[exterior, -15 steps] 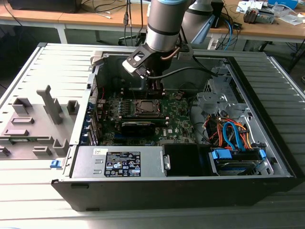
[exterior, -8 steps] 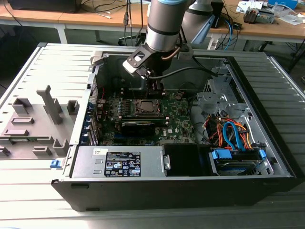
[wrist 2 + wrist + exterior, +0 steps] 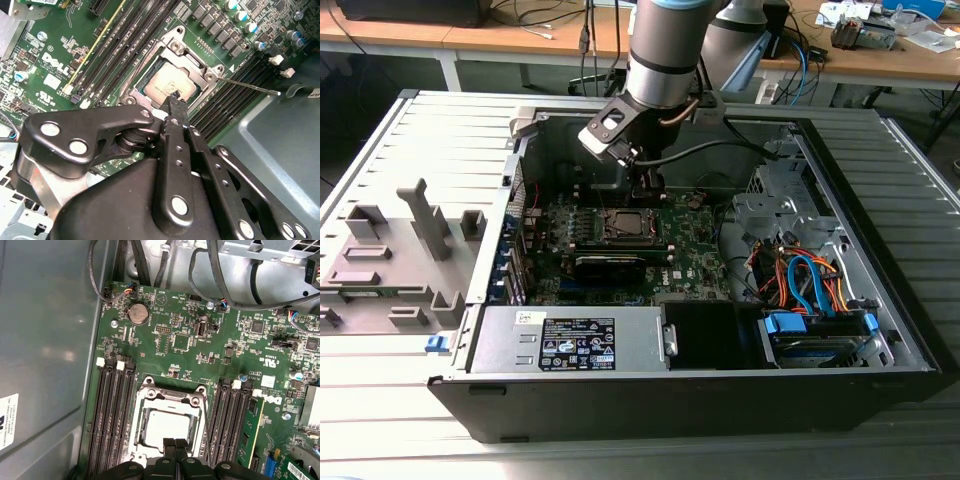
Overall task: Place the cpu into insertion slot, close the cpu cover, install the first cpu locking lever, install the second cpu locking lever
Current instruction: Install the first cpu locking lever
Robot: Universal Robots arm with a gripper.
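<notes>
- Since the cpu (image 3: 167,85) sits in the insertion slot (image 3: 623,226) with the cpu cover (image 3: 172,399) lying flat around it, nothing needs carrying.
- Accordingly the fingers (image 3: 172,150) are pinched together and empty, tips at the cpu's edge.
- One locking lever (image 3: 250,86) sticks out, seemingly unlatched.

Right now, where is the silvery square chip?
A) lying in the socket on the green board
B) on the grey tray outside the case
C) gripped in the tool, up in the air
A: in the first wrist view the chip lies flat in the socket on the board, with the shut tool over its edge.
</notes>
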